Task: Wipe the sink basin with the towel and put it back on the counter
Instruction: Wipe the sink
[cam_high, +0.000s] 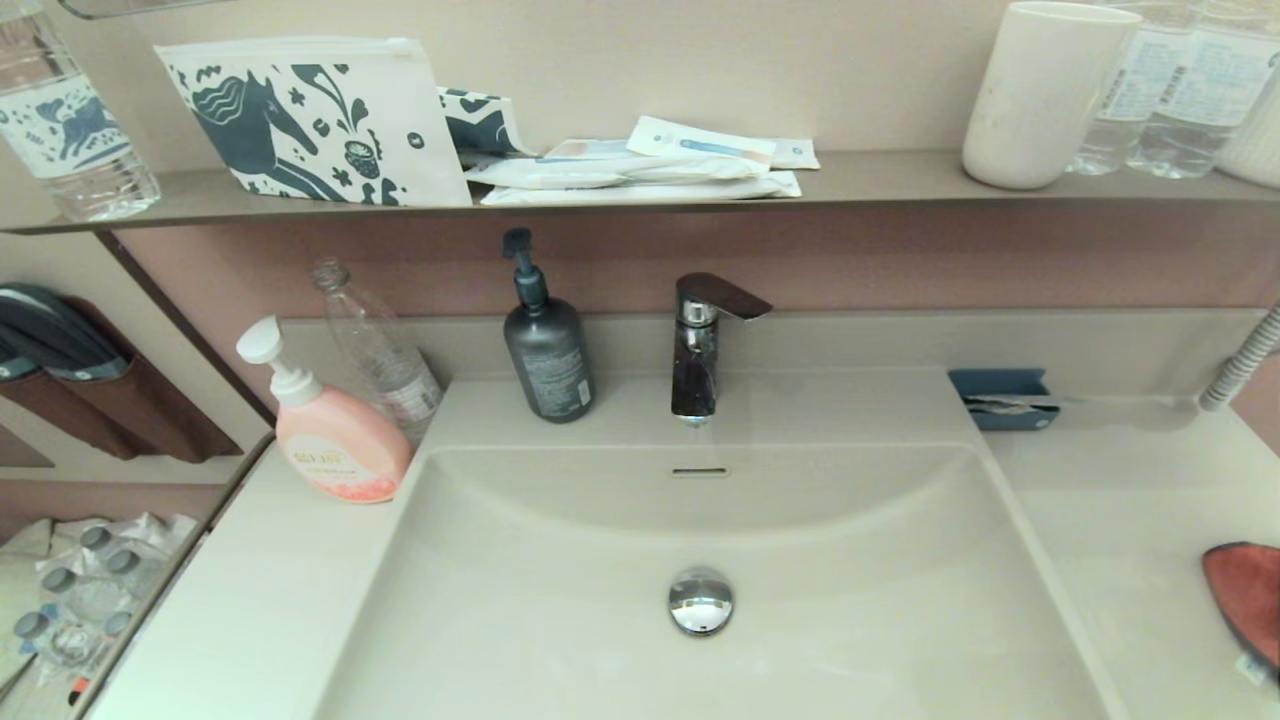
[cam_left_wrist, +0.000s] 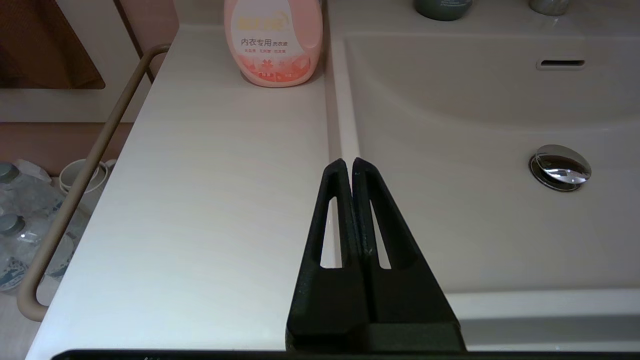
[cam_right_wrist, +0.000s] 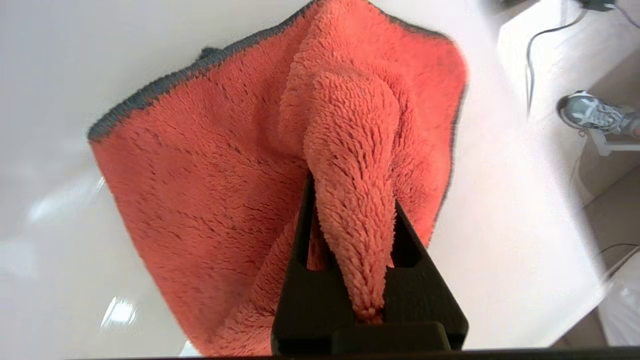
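We find the sink basin (cam_high: 560, 600) set into an off-white glossy surface (cam_high: 250, 610), one piece with it. The basin has a curved back wall, a chrome drain plug (cam_high: 700, 600) near its middle and a slim overflow slot (cam_high: 699, 471) below the tap (cam_high: 700, 345).

The towel (cam_right_wrist: 210, 190), orange-red and fluffy with dark grey edging, is at the right side of the surface; in the head view only its edge (cam_high: 1248, 595) shows at the frame's right border. The right gripper (cam_right_wrist: 350, 235) is clamped on a raised fold of the towel, the rest of the cloth spreading out below it over the surface. The left gripper (cam_left_wrist: 348, 167) is clenched with nothing between its fingers, and hangs over the rim between the left surface and the basin.

On the surface we note a pink pump bottle (cam_high: 335, 435) at the basin's back left corner, a clear empty bottle (cam_high: 380, 350) just behind it, a dark grey pump bottle (cam_high: 547, 350) left of the tap, and a blue holder (cam_high: 1003, 398) at the back right.

A brown-grey wall shelf (cam_high: 880, 180) above carries a patterned pouch (cam_high: 310, 125), flat packets (cam_high: 640, 165), a white cup (cam_high: 1040, 95) and water bottles (cam_high: 1170, 90). A rail (cam_left_wrist: 85, 170) runs along the surface's left edge; more bottles (cam_high: 80, 590) lie on the floor beside it.
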